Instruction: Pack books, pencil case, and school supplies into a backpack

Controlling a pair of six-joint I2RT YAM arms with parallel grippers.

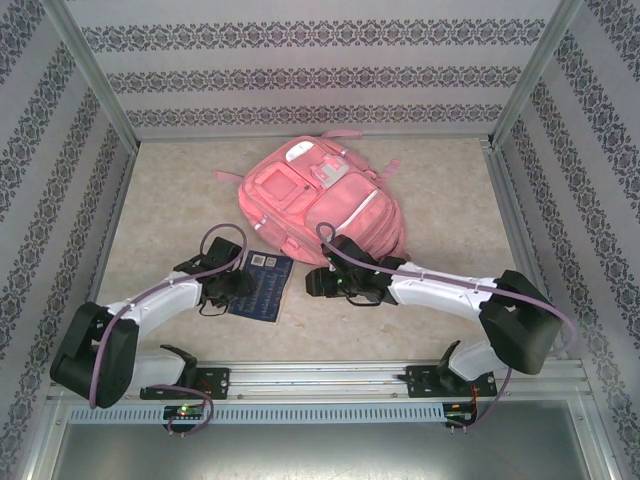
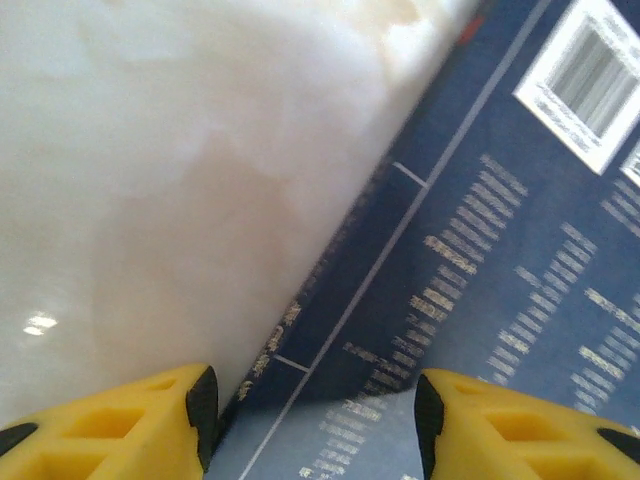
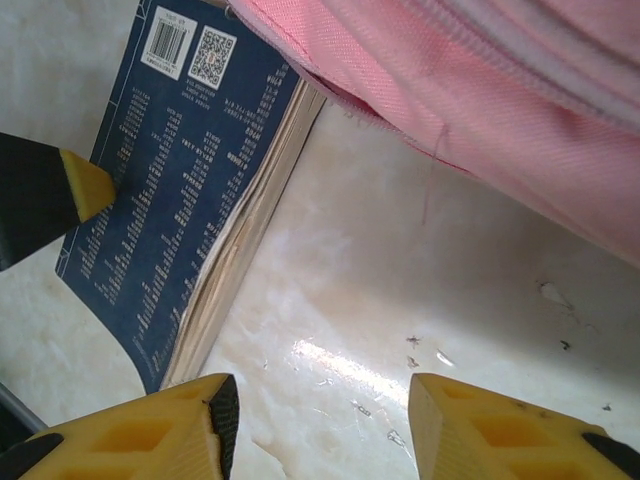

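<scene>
Seen from above, one pink backpack (image 1: 320, 195) lies flat in the middle of the table (image 1: 170, 210), front pockets up. It is soft fabric with pale trim. One navy book (image 1: 263, 285) lies flat near the bag's near-left corner. The left gripper (image 1: 233, 288) sits at the book's left edge. The right gripper (image 1: 312, 285) sits just right of the book, in front of the bag's near edge, so the book lies between the two arms. The tabletop is smooth and beige with a marbled look. Papered walls (image 1: 60, 150) with dark ornamental bands close three sides, and a metal rail (image 1: 320, 378) carries both arm bases.

The left wrist camera shows that gripper's two yellow fingers (image 2: 150, 430) standing apart with nothing clamped. One is over bare table and the other over the cover, with the book's (image 2: 480, 260) spine edge running up between them. The cover is matte navy with rows of small white print and thin white rules. A white barcode (image 2: 590, 75) sits at its far corner.

The right wrist camera shows its own two yellow fingers (image 3: 150, 430), blocky with dark pads, spread wide over glossy bare table and holding nothing. To the left lies the book (image 3: 190, 200), with its cream page edges facing the camera and one barcode and one square code (image 3: 211, 57) near the top. A yellow fingertip (image 3: 88, 185) of the left gripper rests at the cover's far side. The backpack's (image 3: 480, 90) woven pink cloth, with a stitched seam and a loose thread, overhangs the book's top corner.
</scene>
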